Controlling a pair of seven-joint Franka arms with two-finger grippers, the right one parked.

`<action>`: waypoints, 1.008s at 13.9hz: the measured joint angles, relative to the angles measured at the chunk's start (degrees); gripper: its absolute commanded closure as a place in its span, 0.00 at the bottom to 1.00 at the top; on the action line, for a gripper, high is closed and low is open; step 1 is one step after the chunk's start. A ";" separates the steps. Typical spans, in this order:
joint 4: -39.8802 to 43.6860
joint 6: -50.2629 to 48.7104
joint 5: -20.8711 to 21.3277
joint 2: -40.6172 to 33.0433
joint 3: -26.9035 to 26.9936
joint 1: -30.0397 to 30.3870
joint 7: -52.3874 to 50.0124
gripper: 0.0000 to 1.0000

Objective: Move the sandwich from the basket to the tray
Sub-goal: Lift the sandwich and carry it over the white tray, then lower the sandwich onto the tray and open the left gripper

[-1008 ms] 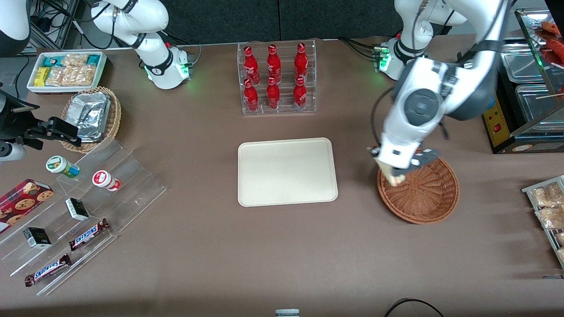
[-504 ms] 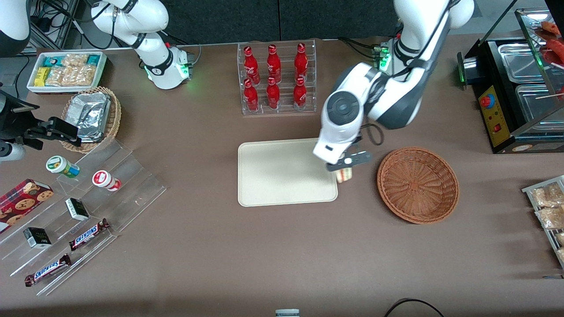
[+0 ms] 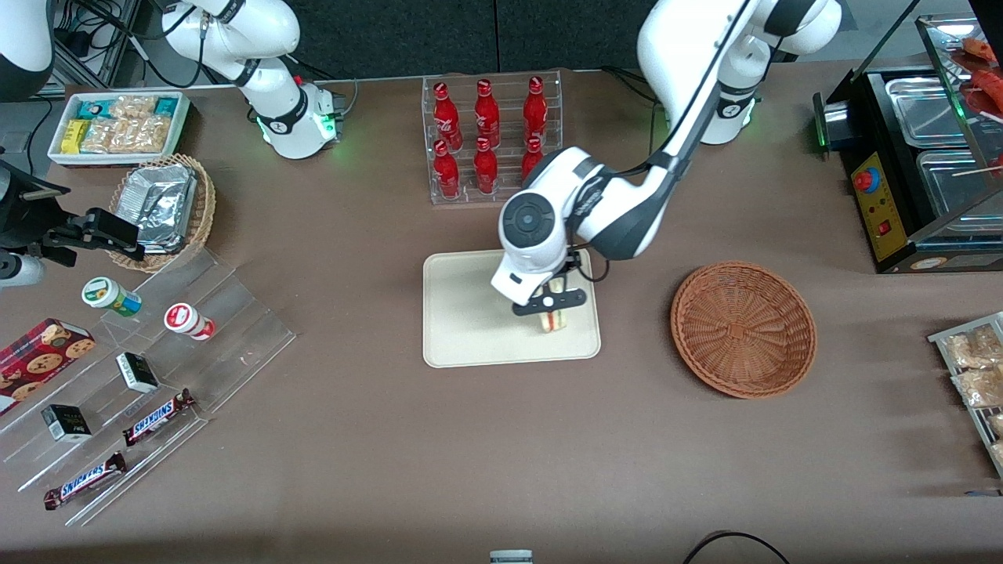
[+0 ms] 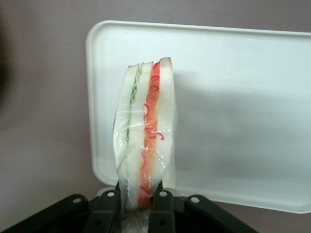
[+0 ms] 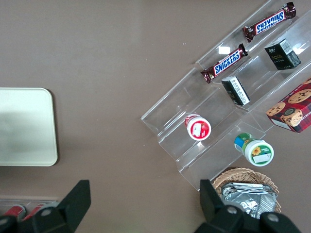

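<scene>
End effector [image 3: 551,307] over tray [image 3: 470,329] — clamped on sandwich [image 3: 555,317], fingers [image 4: 163,206] pinching its sides. Sandwich [image 4: 146,145] held on edge above tray [image 4: 243,97], near tray end closest to basket [image 3: 743,329]; whether it touches the tray, cannot tell. Basket on tabletop [image 3: 470,454] beside tray, toward working arm's end.

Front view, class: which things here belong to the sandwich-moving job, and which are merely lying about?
Job: sandwich, held in the gripper above the tray; basket, now without it.

Lying about: cola bottles, foil packets, Snickers bars, cookie box, snack bin.
</scene>
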 measured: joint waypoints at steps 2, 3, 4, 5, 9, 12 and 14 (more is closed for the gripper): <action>0.77 2.87 0.00 1.87 -0.01 -1.16 0.00 0.92; 0.88 3.76 0.00 2.48 -0.08 -1.49 0.00 0.91; 0.95 4.54 0.00 2.96 -0.36 -1.59 0.00 0.91; 1.01 5.65 0.00 3.39 -0.75 -1.63 0.00 0.91; 1.08 7.51 0.00 5.07 -1.28 -2.33 0.00 0.91; 1.09 7.53 0.00 6.16 -1.29 -2.79 0.00 0.83; 1.10 7.62 0.00 7.01 -1.29 -2.91 0.00 0.24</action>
